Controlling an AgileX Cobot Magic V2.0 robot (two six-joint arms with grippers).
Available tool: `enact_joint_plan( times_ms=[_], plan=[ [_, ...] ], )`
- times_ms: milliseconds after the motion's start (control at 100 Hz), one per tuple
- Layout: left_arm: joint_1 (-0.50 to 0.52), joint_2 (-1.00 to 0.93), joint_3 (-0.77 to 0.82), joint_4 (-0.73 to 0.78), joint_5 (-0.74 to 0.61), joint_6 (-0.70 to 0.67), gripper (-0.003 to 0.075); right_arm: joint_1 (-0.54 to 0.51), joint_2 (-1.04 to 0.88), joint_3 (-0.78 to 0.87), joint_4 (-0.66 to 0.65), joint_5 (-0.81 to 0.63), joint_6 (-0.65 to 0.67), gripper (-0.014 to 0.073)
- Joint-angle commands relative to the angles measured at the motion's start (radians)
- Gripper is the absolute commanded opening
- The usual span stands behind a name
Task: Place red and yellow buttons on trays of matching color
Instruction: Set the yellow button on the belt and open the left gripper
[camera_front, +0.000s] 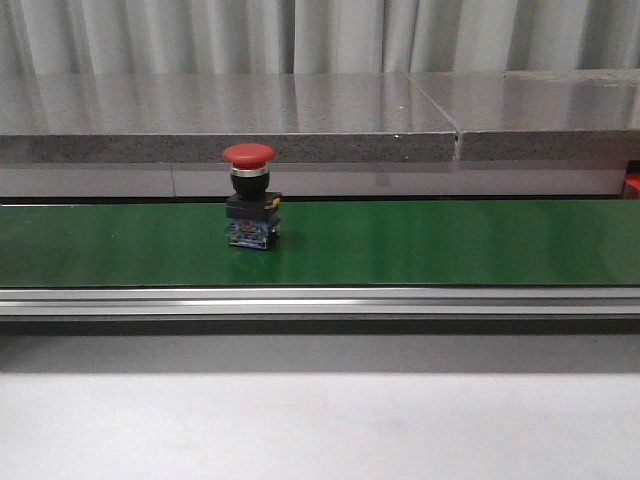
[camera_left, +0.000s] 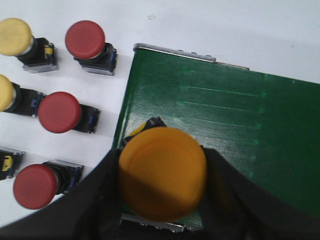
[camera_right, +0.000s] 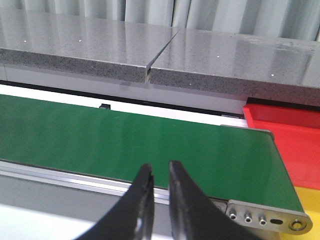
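A red button (camera_front: 250, 205) with a black base stands upright on the green belt (camera_front: 450, 240), left of centre in the front view. My left gripper (camera_left: 162, 182) is shut on a yellow button (camera_left: 162, 172), holding it just above the belt's end (camera_left: 225, 120). My right gripper (camera_right: 161, 170) hangs over the near rail at the belt's other end (camera_right: 125, 145), its fingers almost together with nothing between them. A red tray (camera_right: 295, 140) lies just past that end, and a corner of a yellow tray (camera_right: 310, 200) shows beside it. Neither gripper shows in the front view.
Loose buttons lie on the white table beside the belt's end: red ones (camera_left: 85, 39), (camera_left: 60, 112), (camera_left: 34, 186) and yellow ones (camera_left: 15, 36), (camera_left: 4, 92). A grey stone ledge (camera_front: 320, 120) runs behind the belt, and a metal rail (camera_front: 320, 300) along its front.
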Motion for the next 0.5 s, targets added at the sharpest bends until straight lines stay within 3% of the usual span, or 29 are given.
enact_joint_plan(
  times_ms=[0,320,410,490],
  plan=[
    [-0.021,0.010,-0.047,-0.002,-0.035,0.005,-0.0019,0.002,-0.018,-0.015,-0.008,-0.081,-0.002,0.0099],
    [-0.026,0.099,-0.047,-0.002,-0.045,0.005,-0.0013,0.002,-0.018,-0.015,-0.008,-0.081,-0.002,0.0099],
    [-0.026,0.101,-0.047,-0.004,-0.043,0.005,0.0055,0.002,-0.018,-0.015,-0.008,-0.081,-0.002,0.0099],
    [-0.026,0.101,-0.049,-0.004,-0.043,0.007,0.0190,0.002,-0.018,-0.015,-0.008,-0.081,-0.002,0.0099]
  ],
)
